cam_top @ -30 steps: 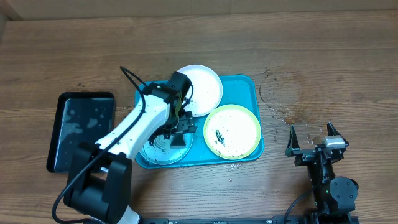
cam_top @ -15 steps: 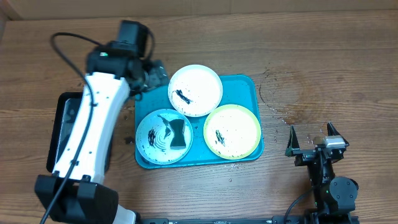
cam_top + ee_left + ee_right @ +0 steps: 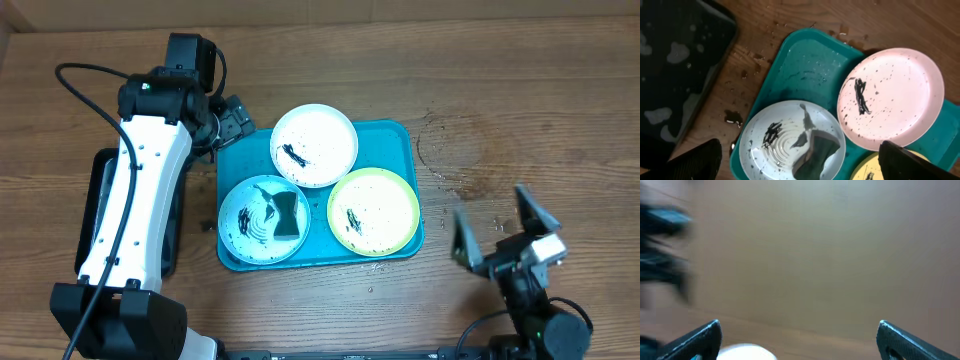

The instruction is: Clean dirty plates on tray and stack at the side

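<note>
The teal-blue tray (image 3: 395,135) holds three plates. The white plate (image 3: 330,135) lies at the back, with a black smudge; in the left wrist view (image 3: 900,95) it looks pinkish. The pale-teal-rimmed plate (image 3: 240,235) is front left, with a dark sponge (image 3: 289,218) lying on it; both show in the left wrist view, plate (image 3: 765,150) and sponge (image 3: 820,150). The yellow-green-rimmed plate (image 3: 385,205) is front right, smudged. My left gripper (image 3: 232,118) is open and empty, above the table by the tray's back left corner. My right gripper (image 3: 497,232) is open and empty, right of the tray.
A black rectangular tray (image 3: 105,200) with water drops lies left of the teal tray, partly under my left arm; it also shows in the left wrist view (image 3: 675,65). Water spots mark the wood right of the tray (image 3: 450,160).
My left gripper has let go of the sponge on the pale-teal plate and moved up to the tray's back left corner. My right arm has begun to lift and tilt.
</note>
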Robot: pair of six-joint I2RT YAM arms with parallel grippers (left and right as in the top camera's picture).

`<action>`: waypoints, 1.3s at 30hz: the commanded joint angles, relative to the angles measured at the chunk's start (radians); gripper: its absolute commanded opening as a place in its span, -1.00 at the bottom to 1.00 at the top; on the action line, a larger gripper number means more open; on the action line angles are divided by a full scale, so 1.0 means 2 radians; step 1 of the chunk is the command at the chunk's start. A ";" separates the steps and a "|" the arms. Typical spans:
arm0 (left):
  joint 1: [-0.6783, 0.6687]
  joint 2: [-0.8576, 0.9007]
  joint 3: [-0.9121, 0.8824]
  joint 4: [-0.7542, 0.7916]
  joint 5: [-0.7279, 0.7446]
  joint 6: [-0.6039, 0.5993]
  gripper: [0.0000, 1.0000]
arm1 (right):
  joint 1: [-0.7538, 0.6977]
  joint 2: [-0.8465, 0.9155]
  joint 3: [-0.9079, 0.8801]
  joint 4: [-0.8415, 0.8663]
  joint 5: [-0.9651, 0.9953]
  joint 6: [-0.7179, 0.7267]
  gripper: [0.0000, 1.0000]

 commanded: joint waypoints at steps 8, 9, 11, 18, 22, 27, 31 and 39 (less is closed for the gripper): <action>-0.001 0.022 -0.003 0.010 0.003 -0.009 0.99 | 0.001 0.000 0.113 0.207 -0.122 0.109 1.00; -0.001 0.023 -0.003 0.009 0.009 -0.008 1.00 | 0.001 0.009 0.161 0.136 -0.123 0.103 1.00; -0.001 0.025 -0.003 0.009 0.018 0.003 1.00 | 0.001 0.036 0.262 -0.029 -0.127 0.066 1.00; -0.001 0.025 -0.003 0.015 0.042 0.031 1.00 | 0.001 0.259 0.617 -0.582 -0.120 -0.043 1.00; -0.001 0.025 -0.003 0.017 0.060 0.043 1.00 | 0.002 0.379 0.733 -0.699 -0.173 -0.030 1.00; -0.001 0.025 -0.003 0.017 0.060 0.043 1.00 | 0.002 0.476 0.763 -0.666 -0.326 0.072 0.97; -0.001 0.025 -0.003 0.019 0.056 0.043 0.93 | 0.011 0.540 0.763 -0.634 -0.295 0.138 0.08; -0.001 0.025 -0.003 0.028 0.026 0.034 0.74 | 0.187 0.691 0.763 -0.673 0.006 0.177 -0.08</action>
